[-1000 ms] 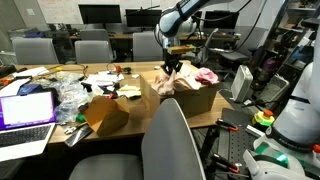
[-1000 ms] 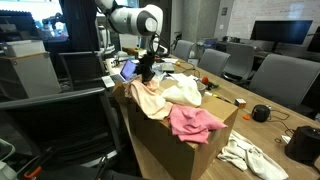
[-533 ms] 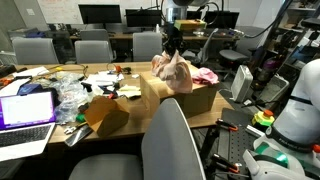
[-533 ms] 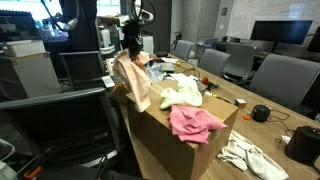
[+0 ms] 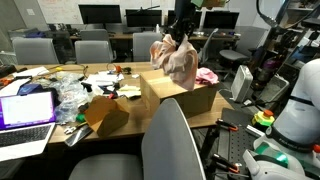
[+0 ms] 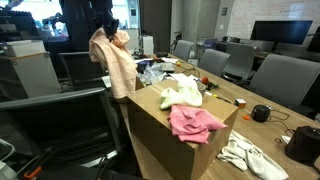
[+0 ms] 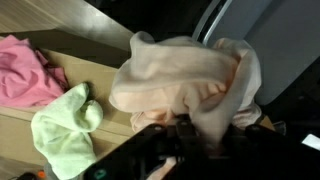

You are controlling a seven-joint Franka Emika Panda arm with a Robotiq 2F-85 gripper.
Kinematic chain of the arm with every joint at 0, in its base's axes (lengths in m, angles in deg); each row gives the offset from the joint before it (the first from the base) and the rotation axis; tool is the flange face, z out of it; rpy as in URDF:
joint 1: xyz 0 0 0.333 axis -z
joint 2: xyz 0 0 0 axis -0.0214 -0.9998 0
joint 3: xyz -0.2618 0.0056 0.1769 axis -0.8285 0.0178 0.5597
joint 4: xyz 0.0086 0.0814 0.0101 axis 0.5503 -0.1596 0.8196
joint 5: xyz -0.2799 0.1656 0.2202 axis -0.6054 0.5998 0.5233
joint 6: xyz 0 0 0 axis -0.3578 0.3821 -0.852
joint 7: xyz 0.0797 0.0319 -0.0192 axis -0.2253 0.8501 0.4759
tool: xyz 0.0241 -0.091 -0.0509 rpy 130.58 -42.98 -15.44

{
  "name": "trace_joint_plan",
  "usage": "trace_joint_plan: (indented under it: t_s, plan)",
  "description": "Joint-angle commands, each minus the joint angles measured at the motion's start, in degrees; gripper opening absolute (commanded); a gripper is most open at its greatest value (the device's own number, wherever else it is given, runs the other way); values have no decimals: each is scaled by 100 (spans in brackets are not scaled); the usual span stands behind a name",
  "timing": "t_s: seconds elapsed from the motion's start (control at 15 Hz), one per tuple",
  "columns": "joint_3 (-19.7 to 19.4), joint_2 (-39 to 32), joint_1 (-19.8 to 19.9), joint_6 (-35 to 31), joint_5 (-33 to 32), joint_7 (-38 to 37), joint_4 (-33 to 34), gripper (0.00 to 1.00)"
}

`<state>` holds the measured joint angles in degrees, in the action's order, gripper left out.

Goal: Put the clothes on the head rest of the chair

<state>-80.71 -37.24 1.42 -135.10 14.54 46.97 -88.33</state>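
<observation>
Pale peach-pink fabric garment (image 5: 178, 62) hangs bunched from the gripper (image 5: 182, 38), upper centre of frame, lifted clear above the closed brown cardboard box (image 5: 185, 100). Pincer clenched on the garment's top; in the wrist view the cloth spills out from the dark jaws. Arm (image 5: 183, 12) enters from the top edge, wrist pointing straight down. Plain rose-pink garment (image 6: 195, 122) lies on the box, lower centre. Rounded light grey padded head rest (image 5: 170, 115) stands lower centre, close to the hanging cloth.
</observation>
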Motion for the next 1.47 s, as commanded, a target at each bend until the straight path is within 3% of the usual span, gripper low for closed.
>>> trace_joint_plan:
  t_s: [0.0, 0.73, 1.4]
  plan:
    - [183, 450, -238, 246, 39, 537, -162, 5]
    - [794, 526, -1299, 823, 12, 2387, -99, 5]
    - [1086, 721, -1966, 1064, 52, 3368, -255, 5]
